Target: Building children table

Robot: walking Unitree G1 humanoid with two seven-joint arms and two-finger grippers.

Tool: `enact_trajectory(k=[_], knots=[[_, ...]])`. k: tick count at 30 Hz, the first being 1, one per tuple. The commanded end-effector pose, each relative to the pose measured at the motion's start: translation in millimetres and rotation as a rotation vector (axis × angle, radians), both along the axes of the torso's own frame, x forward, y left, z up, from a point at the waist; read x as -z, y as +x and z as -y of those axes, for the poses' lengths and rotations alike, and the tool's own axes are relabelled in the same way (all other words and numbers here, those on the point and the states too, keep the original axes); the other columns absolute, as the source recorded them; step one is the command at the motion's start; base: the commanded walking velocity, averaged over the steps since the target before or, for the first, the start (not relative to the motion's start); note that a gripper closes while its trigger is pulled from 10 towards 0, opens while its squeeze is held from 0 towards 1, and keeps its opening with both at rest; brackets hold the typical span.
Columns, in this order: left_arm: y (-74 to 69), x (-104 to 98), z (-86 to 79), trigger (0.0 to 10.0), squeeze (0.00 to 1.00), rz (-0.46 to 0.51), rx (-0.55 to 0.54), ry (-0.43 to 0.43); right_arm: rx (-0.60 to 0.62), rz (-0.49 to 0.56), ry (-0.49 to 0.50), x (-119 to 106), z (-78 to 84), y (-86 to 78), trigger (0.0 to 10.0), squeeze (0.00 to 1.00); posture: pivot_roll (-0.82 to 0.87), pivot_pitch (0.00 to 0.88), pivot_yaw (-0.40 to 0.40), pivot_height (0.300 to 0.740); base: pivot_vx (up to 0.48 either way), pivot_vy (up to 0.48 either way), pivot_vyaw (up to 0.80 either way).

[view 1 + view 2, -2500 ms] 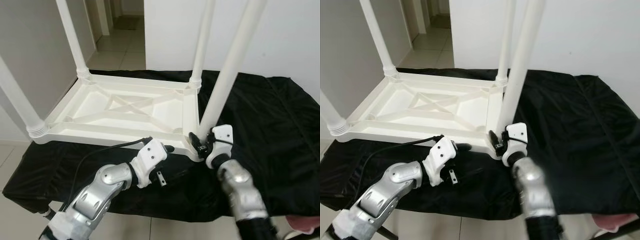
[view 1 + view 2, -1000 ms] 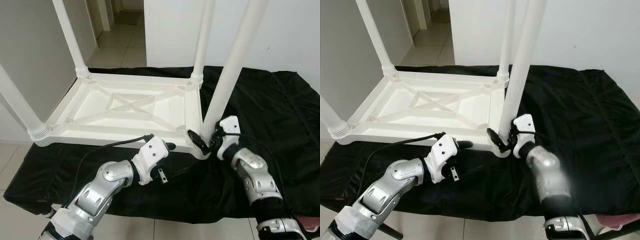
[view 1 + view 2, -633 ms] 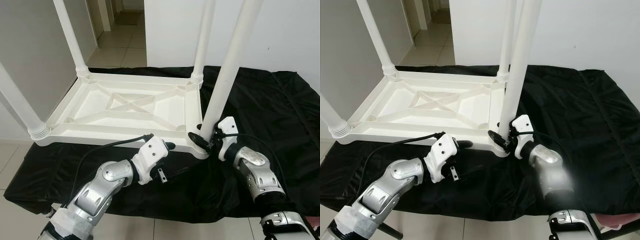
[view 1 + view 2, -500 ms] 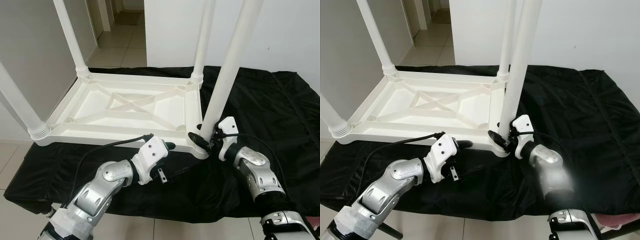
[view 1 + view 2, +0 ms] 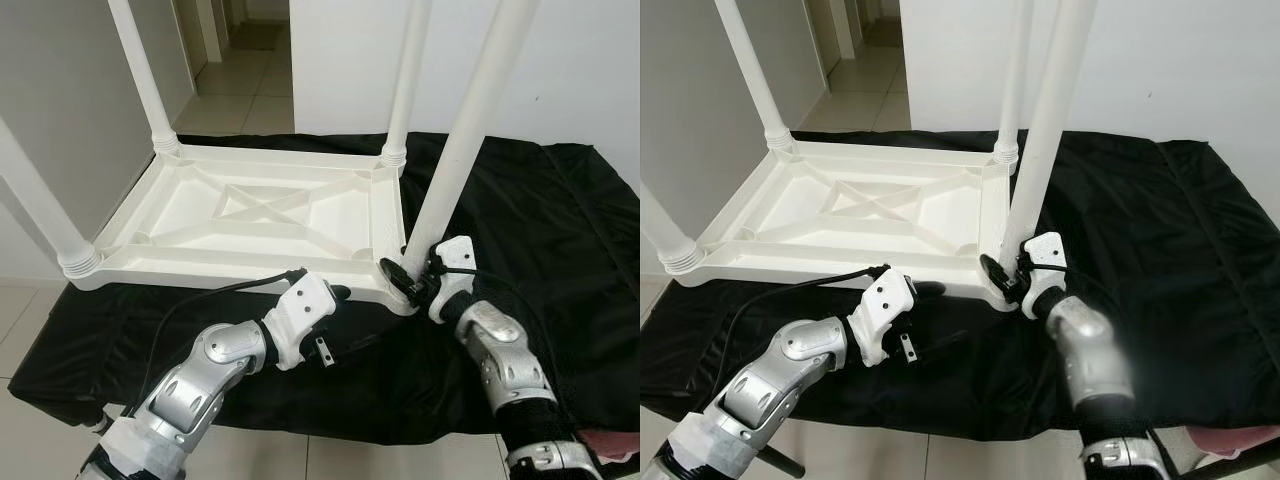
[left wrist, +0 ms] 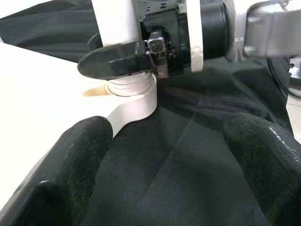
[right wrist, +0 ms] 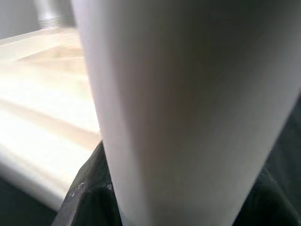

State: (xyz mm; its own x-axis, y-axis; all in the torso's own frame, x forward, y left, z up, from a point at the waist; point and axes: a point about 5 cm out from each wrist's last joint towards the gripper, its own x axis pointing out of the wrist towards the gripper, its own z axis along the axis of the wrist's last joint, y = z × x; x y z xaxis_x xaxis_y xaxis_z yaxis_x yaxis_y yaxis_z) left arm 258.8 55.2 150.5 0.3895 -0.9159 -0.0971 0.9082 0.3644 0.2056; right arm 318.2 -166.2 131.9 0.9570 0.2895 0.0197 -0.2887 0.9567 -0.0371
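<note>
One white plastic table point(image 5: 260, 215) lies upside down on a worktop point(image 5: 540, 230) draped in black cloth, its ribbed underside facing up with an X-shaped brace in the middle. Four white legs stand up from its corners: one far left leg point(image 5: 140, 70), one far right leg point(image 5: 408, 80), one near left leg point(image 5: 35, 205), one near right leg point(image 5: 465, 140). Each leg meets the frame at a ribbed collar. No brand, label or writing can be read on any part. Two silver arms reach in from below. The right hand point(image 5: 412, 283) is closed around the base of the near right leg, one black finger point(image 5: 393, 272) on the table's side of the leg and the white wrist housing on the other side; the left wrist view shows that finger point(image 6: 115, 59) pressed against the leg just above the collar. The left hand point(image 5: 335, 296) sits at the near edge of the frame, just left of that corner; in its own wrist view its two black fingers point(image 6: 70, 165) are spread apart over the black cloth, gripping nothing. A black cable point(image 5: 215, 295) runs along the left forearm. Behind the worktop are a white wall and a tiled hallway floor point(image 5: 235, 105).
</note>
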Motion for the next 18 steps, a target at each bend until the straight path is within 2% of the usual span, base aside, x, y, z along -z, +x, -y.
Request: enact_trajectory(k=[1,3,6,7,8,11,14,18], knots=[[-0.9,1,-2.8,10.0,0.0,-0.014,0.038,0.012,0.123,-0.057,0.048,10,4.0,-4.6,10.0,0.0,-0.07,0.048,0.053,0.74,0.0,0.0,0.0],[-0.7,1,-3.0,10.0,0.0,-0.015,0.037,0.011,0.131,-0.049,0.047,9,0.4,-6.3,10.0,0.0,-0.07,0.048,0.053,0.74,0.0,0.0,0.0],[-0.9,1,-2.7,10.0,0.0,-0.015,0.038,0.01,0.207,-0.045,0.079,8,-8.6,-8.2,10.0,0.0,-0.07,0.05,0.051,0.74,0.0,0.0,0.0],[-1.4,1,-2.3,10.0,0.0,-0.018,0.039,0.009,0.282,-0.049,0.103,8,-14.6,-6.8,10.0,0.0,-0.07,0.054,0.051,0.74,0.0,0.0,0.0],[-1.4,1,-2.3,10.0,0.0,-0.018,0.039,0.009,0.282,-0.049,0.103,8,-14.6,-6.8,10.0,0.0,-0.07,0.054,0.051,0.74,0.0,0.0,0.0],[-2.6,2,-0.6,10.0,0.0,-0.025,0.042,0.003,0.468,-0.061,0.135,6,-25.5,-4.9,10.0,0.0,-0.07,0.053,0.044,0.74,0.0,0.0,0.0],[-4.0,3,0.5,10.0,0.0,-0.024,0.039,0.001,0.515,-0.084,0.176,3,-33.9,-4.7,10.0,0.0,-0.07,0.05,0.035,0.74,0.0,0.0,0.0],[-5.3,5,1.8,10.0,0.0,-0.026,0.037,-0.001,0.495,-0.053,0.165,-2,-35.4,-5.5,10.0,0.0,-0.07,0.042,0.031,0.74,0.0,0.0,0.0]])
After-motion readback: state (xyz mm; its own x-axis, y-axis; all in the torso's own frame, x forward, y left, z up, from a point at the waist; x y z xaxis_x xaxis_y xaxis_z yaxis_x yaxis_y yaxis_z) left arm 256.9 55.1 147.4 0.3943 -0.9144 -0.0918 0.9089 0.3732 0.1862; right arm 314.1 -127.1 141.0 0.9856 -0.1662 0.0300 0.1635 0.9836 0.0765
